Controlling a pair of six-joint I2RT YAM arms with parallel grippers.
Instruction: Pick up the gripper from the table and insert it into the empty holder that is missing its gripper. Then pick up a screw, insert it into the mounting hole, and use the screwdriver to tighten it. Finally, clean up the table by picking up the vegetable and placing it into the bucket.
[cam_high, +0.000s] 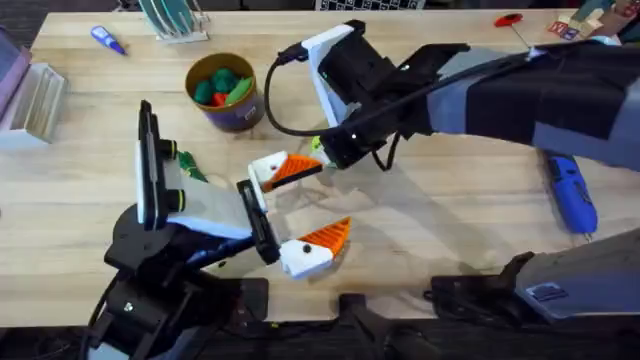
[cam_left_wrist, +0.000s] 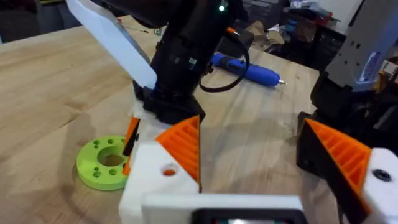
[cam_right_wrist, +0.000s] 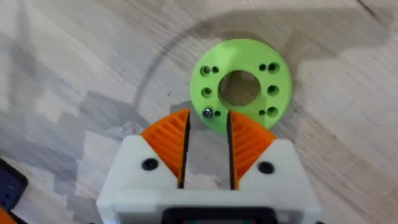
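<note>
1. The right gripper (cam_right_wrist: 208, 140), white with orange ribbed wedge pads, is seen from its wrist camera with its jaws set narrowly apart over the pale wooden tabletop (cam_right_wrist: 74, 56); nothing is clearly held between them.
2. A bright green plastic ring-shaped disc with holes (cam_right_wrist: 241, 87) lies flat on the tabletop just beyond the right jaws' tips, and a small silver screw head (cam_right_wrist: 207, 112) is seen in one of its holes, directly ahead of the gap.
3. The left gripper (cam_high: 295, 215) is held with its jaws spread wide, released and empty.
4. Each of its white blocky plastic holders (cam_high: 303, 259) carries an orange wedge-shaped fingertip (cam_high: 328, 235).
5. The right arm's gripper is seen just beyond the left jaws, close to the upper one in the overhead view.
6. The fat blue cylindrical powered screwdriver (cam_high: 571, 193) lies on the tabletop well apart from both sets of jaws, on the right side.
7. The small dark-green leafy toy vegetable (cam_high: 191, 168) lies on the tabletop beside the left arm, behind its jaws.
8. The round bucket with the yellow-gold rim (cam_high: 222, 92) stands beyond the left jaws, holding green and red toy pieces.
</note>
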